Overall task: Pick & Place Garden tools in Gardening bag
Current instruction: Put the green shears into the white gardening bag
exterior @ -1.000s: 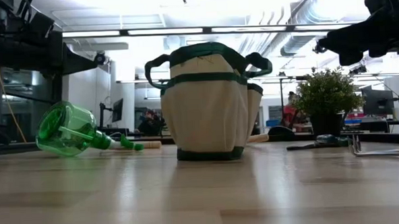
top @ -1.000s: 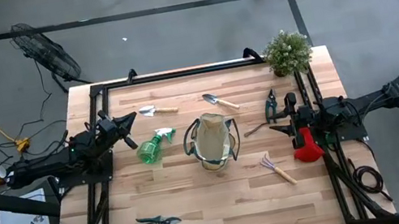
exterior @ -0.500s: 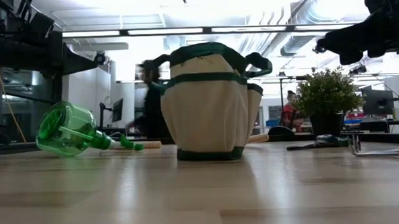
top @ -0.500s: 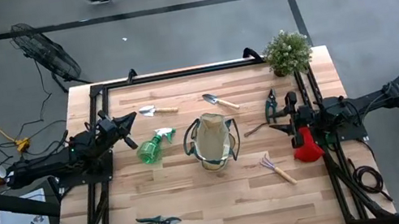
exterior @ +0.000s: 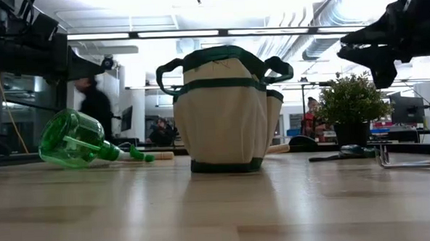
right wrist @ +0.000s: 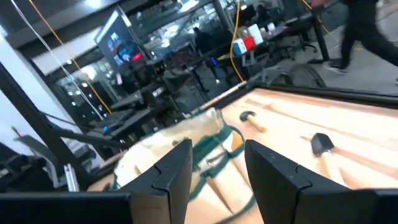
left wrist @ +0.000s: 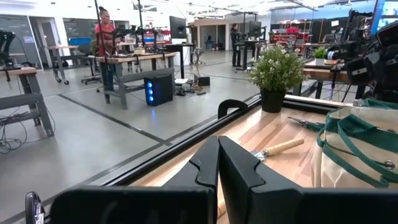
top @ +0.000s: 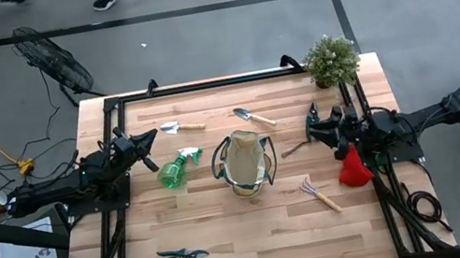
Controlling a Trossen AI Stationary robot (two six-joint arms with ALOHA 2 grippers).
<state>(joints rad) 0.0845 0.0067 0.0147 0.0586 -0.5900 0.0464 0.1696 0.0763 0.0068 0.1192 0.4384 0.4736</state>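
Garden tools lie scattered around the gardening bag (top: 244, 161) on my wooden surface (top: 229, 233).

The bag stands upright mid-surface, the green spray bottle (top: 175, 169) beside it, trowels (top: 253, 116) behind, pruners (top: 181, 256) near the front. My right tool (top: 318, 131) hovers open and empty over the shears; my left tool (top: 148, 139) waits closed.

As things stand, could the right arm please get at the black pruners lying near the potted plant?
Probably yes. The right claw is open and empty, hovering right beside the black pruners, which lie flat on bare wood. The potted plant stands farther back and the gardening bag is well off to the side.
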